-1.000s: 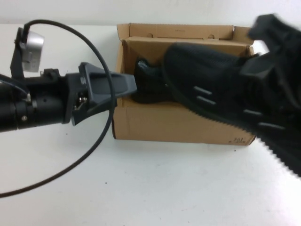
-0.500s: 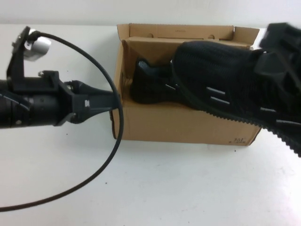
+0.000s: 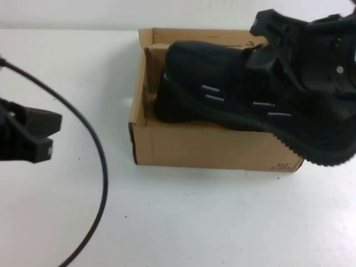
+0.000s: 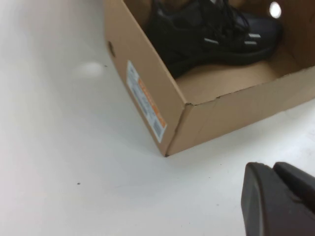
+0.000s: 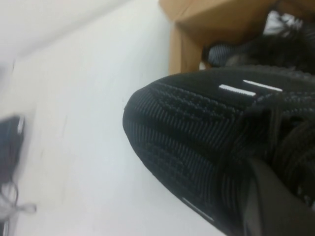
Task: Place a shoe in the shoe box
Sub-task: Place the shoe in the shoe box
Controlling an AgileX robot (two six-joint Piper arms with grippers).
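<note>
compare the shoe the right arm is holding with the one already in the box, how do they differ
The held shoe, clamped in the shut right gripper, hangs tilted over the shoe box, its heel past the right wall; the boxed shoe lies flat inside, untouched. Both look like the same black knit sneaker with white dashes. The left gripper is shut, off to the box's left.

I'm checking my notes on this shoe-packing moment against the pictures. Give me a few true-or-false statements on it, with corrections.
1. The right gripper carries a shoe above the shoe box. True.
2. The shoe box is empty. False: another shoe already lies inside it.
3. The left gripper is shut and holds nothing, off to the box's left. True.
4. The box stands with its lid closed. False: it is open, the flap standing at the far side.
5. The carried shoe rests flat on the table. False: it hangs tilted over the box.
</note>
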